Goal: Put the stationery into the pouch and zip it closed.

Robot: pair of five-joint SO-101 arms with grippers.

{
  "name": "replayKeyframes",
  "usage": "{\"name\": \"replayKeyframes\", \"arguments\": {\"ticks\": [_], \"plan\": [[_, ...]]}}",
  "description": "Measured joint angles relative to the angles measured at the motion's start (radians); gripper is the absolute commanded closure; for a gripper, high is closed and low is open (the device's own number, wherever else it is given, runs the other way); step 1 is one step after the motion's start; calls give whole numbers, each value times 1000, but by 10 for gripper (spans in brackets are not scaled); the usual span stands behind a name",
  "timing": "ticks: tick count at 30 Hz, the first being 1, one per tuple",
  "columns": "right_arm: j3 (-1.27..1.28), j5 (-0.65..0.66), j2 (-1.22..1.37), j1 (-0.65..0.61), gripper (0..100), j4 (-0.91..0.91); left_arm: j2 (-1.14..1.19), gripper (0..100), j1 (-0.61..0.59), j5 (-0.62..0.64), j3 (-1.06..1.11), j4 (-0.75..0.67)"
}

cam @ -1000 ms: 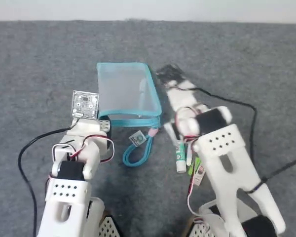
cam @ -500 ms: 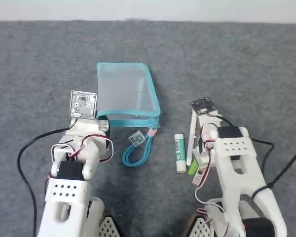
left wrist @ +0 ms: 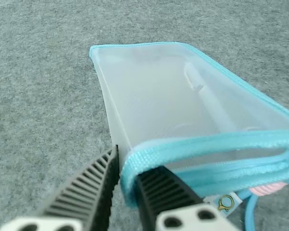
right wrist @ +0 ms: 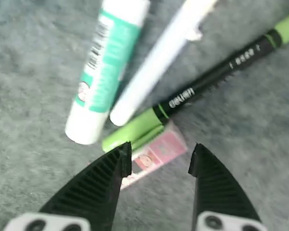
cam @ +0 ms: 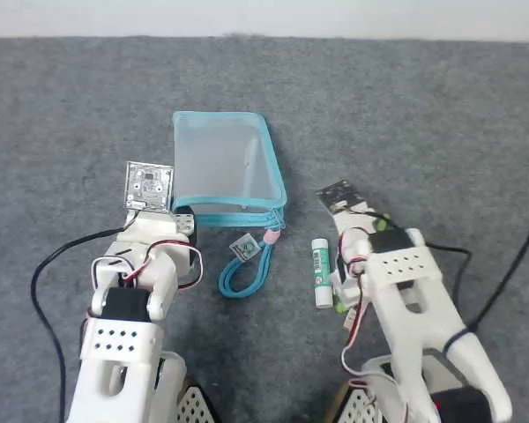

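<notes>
– Black ribbed plastic, nearest the arms on the right: what state is it in?
– That is the right gripper [right wrist: 161, 151], its fingers spread apart and holding nothing. It hangs just above the loose stationery on the grey carpeted table [cam: 441, 115].

– Which items lie beneath it?
– A pink eraser [right wrist: 154, 155] lies between the fingertips. Just beyond it are a black-and-green pen [right wrist: 207, 82], a white pen [right wrist: 159, 57] and a green-and-white glue stick [right wrist: 108, 62]. The two pens touch, and the white pen lies against the glue stick. In the high view the glue stick [cam: 321, 269] lies between the right arm [cam: 397, 264] and the pouch's strap.

– And the left side?
– The left gripper [left wrist: 127, 168] is clamped on the near corner of the pouch's turquoise zip edge.

– Where is the pouch itself?
– The translucent pouch [left wrist: 173, 96] rests on the table beyond the left gripper, its zip edge towards the arms and held up off the table. Its turquoise strap loop [cam: 242, 278], a small tag [cam: 244, 248] and a pink zip pull [cam: 271, 236] trail from the near right corner. A pale, pen-like shape [left wrist: 202, 91] shows through its wall.
</notes>
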Motion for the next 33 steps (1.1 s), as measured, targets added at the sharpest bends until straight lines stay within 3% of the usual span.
{"name": "replayKeyframes", "arguments": {"ticks": [4,9,16,27,33], "plan": [[0,-5,110,-8,797,-43,0,989,0,0,0,0],[-35,-3,186,46,894,-57,0,989,0,0,0,0],[-14,-5,221,110,957,-84,0,989,0,0,0,-23],[-37,-5,229,170,991,-83,0,989,0,0,0,-26],[-204,5,250,238,992,-81,0,989,0,0,11,-26]]}}
